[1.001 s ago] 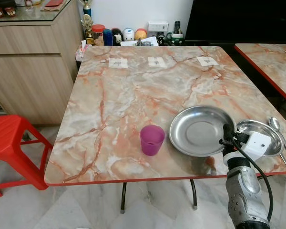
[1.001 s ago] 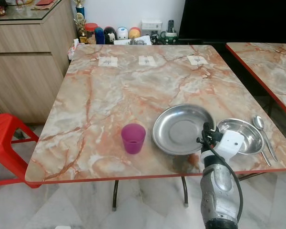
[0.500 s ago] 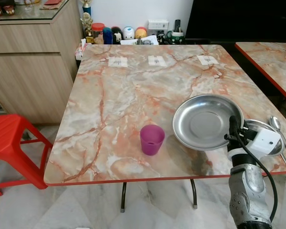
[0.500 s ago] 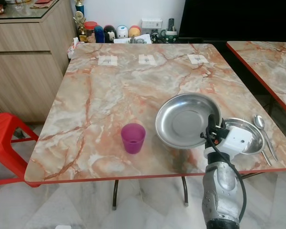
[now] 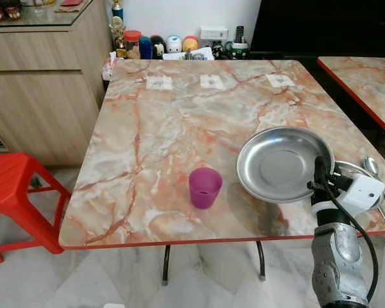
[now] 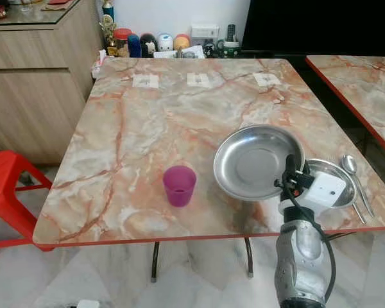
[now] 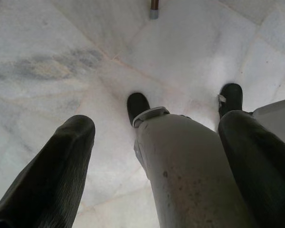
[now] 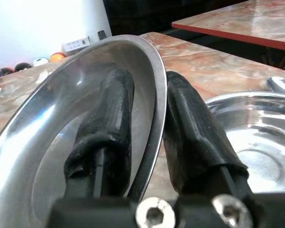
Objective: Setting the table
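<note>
We are pinching the steel plate (image 5: pixel 279 163), lifted and tilted at right of frame beside the purple cup (image 5: pixel 205 187), with the right gripper (image 8: pixel 147 142) fingers clamped across its rim, so keep it level and clear of the bowl (image 6: pixel 337 181) when placing; left gripper (image 7: pixel 156 156) hanging open, idle.

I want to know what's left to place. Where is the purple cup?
In the left eye view the purple cup stands near the table's front edge, just left of the steel plate held by the right gripper.
</note>
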Tool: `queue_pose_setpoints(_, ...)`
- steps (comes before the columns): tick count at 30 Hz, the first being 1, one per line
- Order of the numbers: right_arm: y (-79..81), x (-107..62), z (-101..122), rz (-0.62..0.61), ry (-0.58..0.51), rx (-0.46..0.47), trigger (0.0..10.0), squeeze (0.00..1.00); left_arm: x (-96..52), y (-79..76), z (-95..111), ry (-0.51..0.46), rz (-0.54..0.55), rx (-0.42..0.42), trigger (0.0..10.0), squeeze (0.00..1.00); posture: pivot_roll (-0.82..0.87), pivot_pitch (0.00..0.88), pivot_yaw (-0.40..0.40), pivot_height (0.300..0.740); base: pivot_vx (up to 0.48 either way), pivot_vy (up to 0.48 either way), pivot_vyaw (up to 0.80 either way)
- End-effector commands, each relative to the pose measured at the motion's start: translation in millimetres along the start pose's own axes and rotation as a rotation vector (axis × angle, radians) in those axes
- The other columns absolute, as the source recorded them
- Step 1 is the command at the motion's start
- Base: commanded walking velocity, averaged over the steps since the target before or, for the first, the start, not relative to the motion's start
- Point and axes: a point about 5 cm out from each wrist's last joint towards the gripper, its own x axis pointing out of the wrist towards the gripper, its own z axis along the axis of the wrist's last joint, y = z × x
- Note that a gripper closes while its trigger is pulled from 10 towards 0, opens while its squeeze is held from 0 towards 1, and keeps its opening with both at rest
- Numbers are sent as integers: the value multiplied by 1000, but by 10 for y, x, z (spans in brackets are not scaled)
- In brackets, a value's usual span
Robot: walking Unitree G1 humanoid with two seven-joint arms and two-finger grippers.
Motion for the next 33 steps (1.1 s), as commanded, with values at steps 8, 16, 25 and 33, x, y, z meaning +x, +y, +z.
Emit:
queue_pose_setpoints(8,23,37,199,13,-98,30,10000,0,-14,-53,-99,34,-17,5,10000,0,26,129,-67,740,0,-480,0)
queue_pose_setpoints(16,48,67,309,29,-150,90,10000,0,-14,-51,-99,35,-17,10,10000,0,23,130,-66,740,0,-480,0)
queue_pose_setpoints(25,80,67,341,25,-159,220,10000,0,-7,-58,-79,34,-17,15,10000,0,24,130,-63,740,0,-480,0)
queue_pose_setpoints(33,75,65,347,40,-152,206,10000,0,-10,-55,-88,35,-19,17,10000,0,21,131,-64,740,0,-480,0)
